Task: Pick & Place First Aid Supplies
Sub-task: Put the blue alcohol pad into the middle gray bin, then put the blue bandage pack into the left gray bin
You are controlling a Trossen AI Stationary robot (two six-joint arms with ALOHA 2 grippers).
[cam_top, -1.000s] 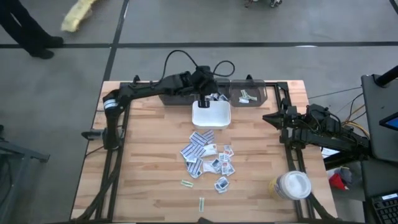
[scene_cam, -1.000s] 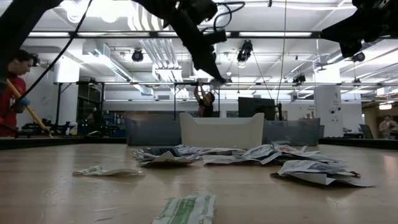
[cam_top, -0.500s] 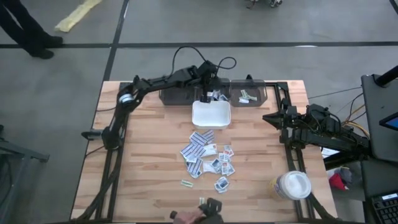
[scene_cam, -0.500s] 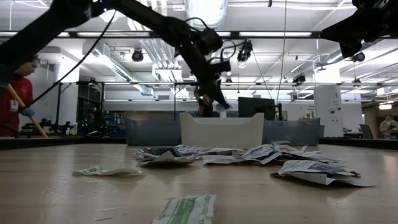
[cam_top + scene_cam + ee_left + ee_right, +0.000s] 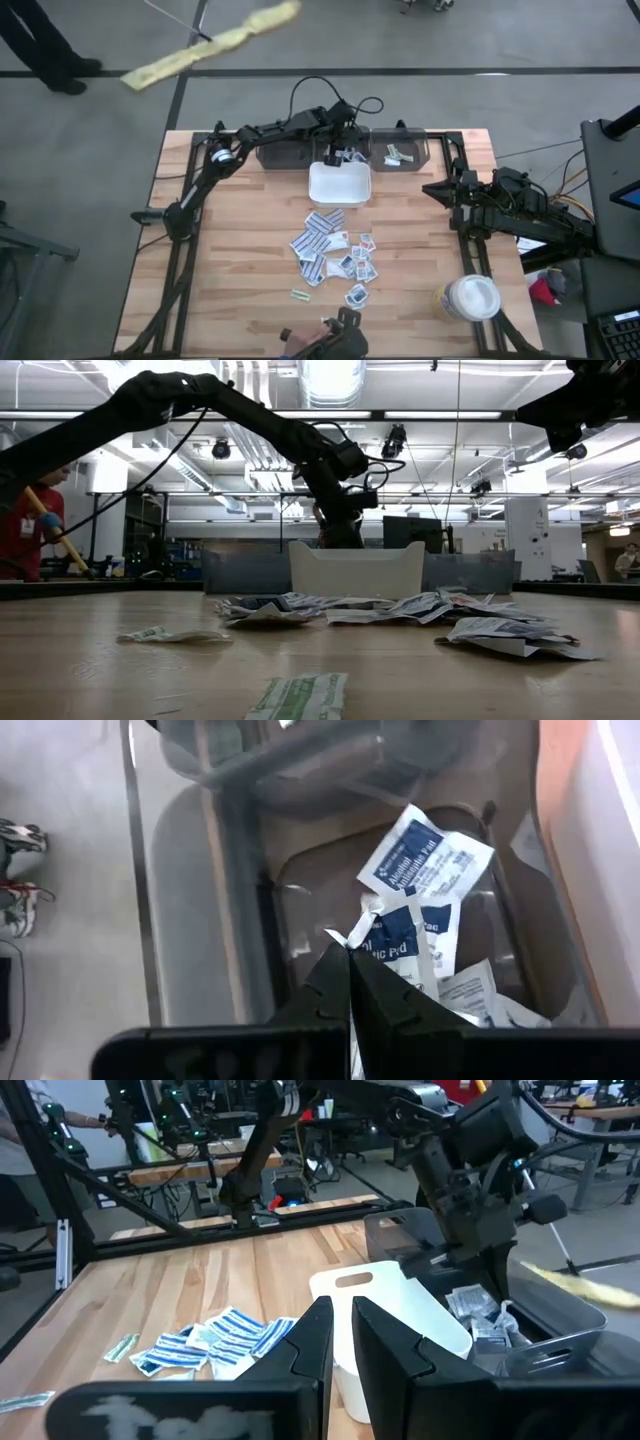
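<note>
My left gripper point(image 5: 335, 151) reaches down into a dark bin point(image 5: 285, 156) at the table's far edge, just behind the white tray point(image 5: 340, 185). It is shut on a white packet with blue print point(image 5: 398, 932). A few more packets point(image 5: 425, 860) lie on the bin's floor under it. In the low view the tray's wall point(image 5: 355, 570) hides the fingertips. A heap of first aid supplies point(image 5: 335, 252) lies flat on the table's middle. My right gripper point(image 5: 432, 188) waits at the right edge with only a slit between its fingers point(image 5: 312, 1342). My left gripper pinches the blue-printed packet by one corner point(image 5: 366, 930) between its two fingers. The fingers slant down from the table's near left toward the far edge. The packet hangs past the fingertips inside the bin; whether it touches the packets below, I cannot tell.
A second bin compartment point(image 5: 400, 155) to the right holds a pale strip. A white-lidded jar point(image 5: 470, 298) stands at the near right. A narrow strip point(image 5: 300, 294) lies near the front. A person's hand point(image 5: 322, 345) reaches in over the near edge. A person mops beyond the far left.
My left gripper has gone from above the tray's far rim toward the far edge and down into the bin, staying shut on the packet. A person's hand has come in over the table's near edge.
</note>
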